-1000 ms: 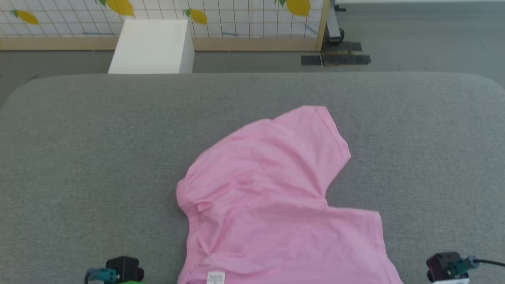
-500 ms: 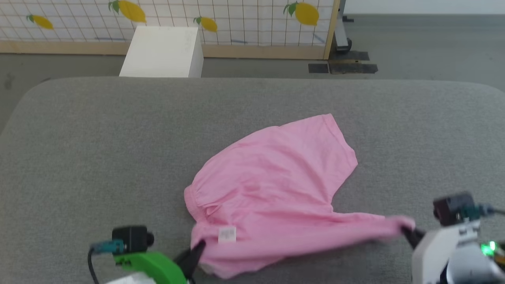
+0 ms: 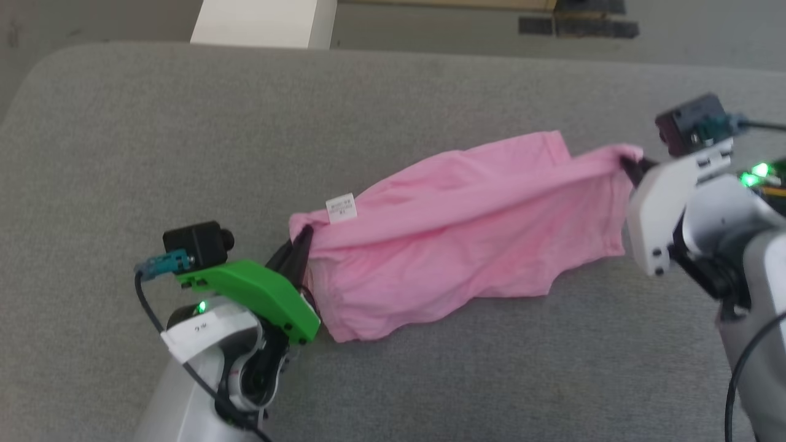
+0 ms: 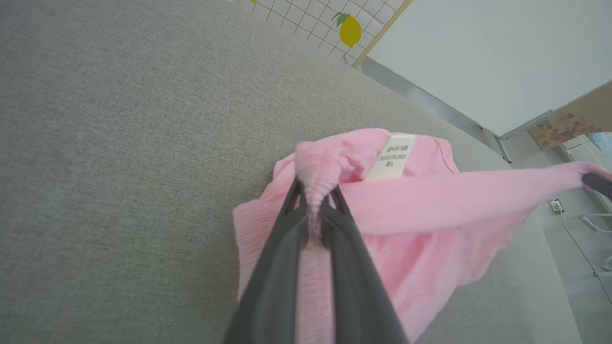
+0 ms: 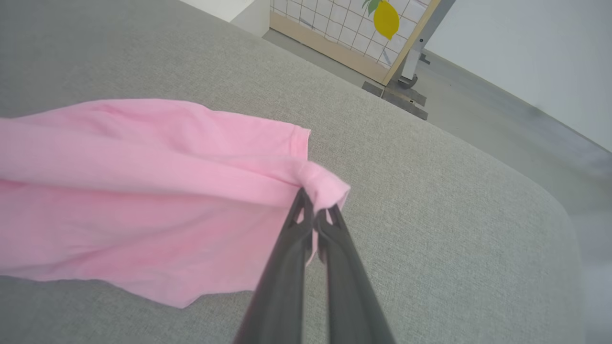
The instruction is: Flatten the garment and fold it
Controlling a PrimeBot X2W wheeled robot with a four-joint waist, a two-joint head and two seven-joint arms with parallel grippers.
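Hanging between two grippers: a soft, light-pink garment [image 3: 466,245] of thin fabric

The left gripper [image 3: 303,239], long dark fingers on a green mount, is clamped on a bunched corner of the garment, just beside a small white rectangular label [image 3: 341,209]. The right gripper [image 3: 628,163], on a white mount, is pinched tight on the opposite corner. The garment's upper edge runs taut between them, raised above the grey fabric-covered table [image 3: 184,135]. The rest sags in loose folds, its lower part resting on that surface.
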